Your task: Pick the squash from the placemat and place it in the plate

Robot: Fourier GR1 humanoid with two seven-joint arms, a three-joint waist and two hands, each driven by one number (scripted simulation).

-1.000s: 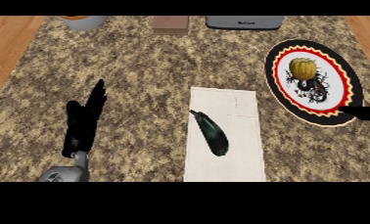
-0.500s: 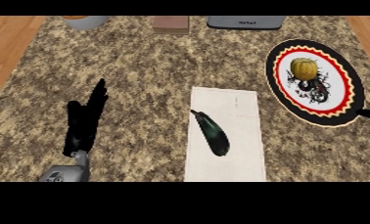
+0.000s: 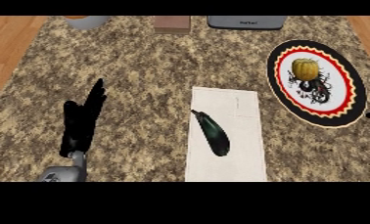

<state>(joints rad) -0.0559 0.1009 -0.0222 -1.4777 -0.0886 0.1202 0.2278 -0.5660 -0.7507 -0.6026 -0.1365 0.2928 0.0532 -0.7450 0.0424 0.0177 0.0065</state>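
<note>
Left hand (image 3: 81, 123) sits lower left of frame, fingers straight and together, pointing up-frame, holding nothing; looks like a resting pose. Right hand: only a dark sliver at the right edge beside the plate, so its finger state cannot be told.

Squash (image 3: 306, 68) is already on the plate (image 3: 347, 115), upper right of frame, in the plate's upper half, stem roughly up-frame. It's round, so there's no real long axis to align to. From the left hand's fingertips it lies far right and somewhat up-frame, well apart, with the placemat (image 3: 242, 154) between them.

The placemat, lower centre, carries only a dark eggplant (image 3: 212, 133), long axis running upper-left to lower-right, and no squash.

Judgement: the place step reads as done and nothing is left to grasp. If any move is needed, the right side is nearer to the plate; the left hand would have to cross the placemat and eggplant.
</note>
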